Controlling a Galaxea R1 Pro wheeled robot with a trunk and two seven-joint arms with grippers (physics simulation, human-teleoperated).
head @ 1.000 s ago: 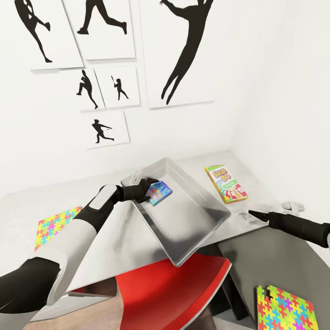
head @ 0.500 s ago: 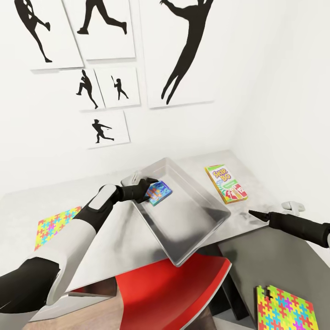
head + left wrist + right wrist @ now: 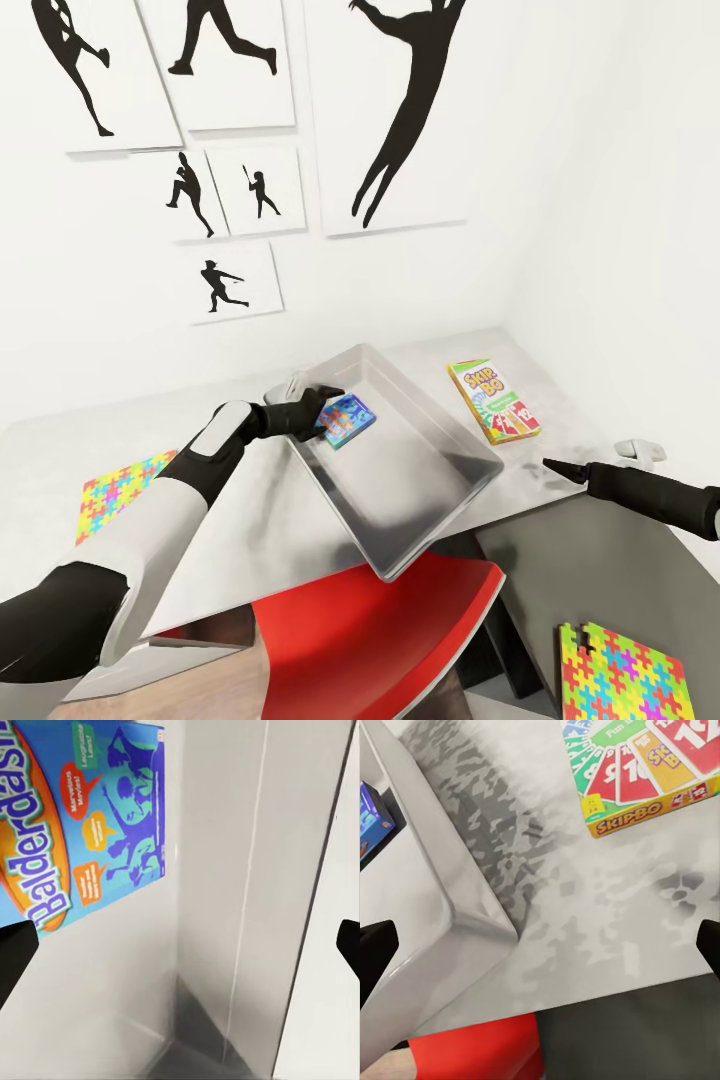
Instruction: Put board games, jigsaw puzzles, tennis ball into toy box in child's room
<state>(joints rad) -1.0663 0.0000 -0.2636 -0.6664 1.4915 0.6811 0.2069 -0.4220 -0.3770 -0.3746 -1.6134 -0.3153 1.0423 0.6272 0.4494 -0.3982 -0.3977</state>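
Note:
The grey toy box (image 3: 425, 505) lies slantwise on the light grey table (image 3: 260, 520). A blue Balderdash board game (image 3: 346, 420) is inside it, close to its far-left wall. My left gripper (image 3: 305, 412) hovers at that wall, open, its fingers apart and off the board game (image 3: 82, 817). The Skip-Bo board game (image 3: 493, 401) lies flat on the table to the right of the box. My right gripper (image 3: 565, 468) hangs open over the table's right edge, near the box's corner (image 3: 472, 930) and the Skip-Bo board game (image 3: 649, 772). One jigsaw puzzle (image 3: 118, 490) lies at the table's left.
A second jigsaw puzzle (image 3: 620, 675) lies lower down at the near right. A red chair (image 3: 380, 640) sits under the table's front edge, below the toy box's near corner, which overhangs. The white wall with black silhouette pictures (image 3: 400, 110) stands right behind the table.
My left gripper has eased back very slightly from the blue board game. The game, the toy box and my right arm have stayed put.

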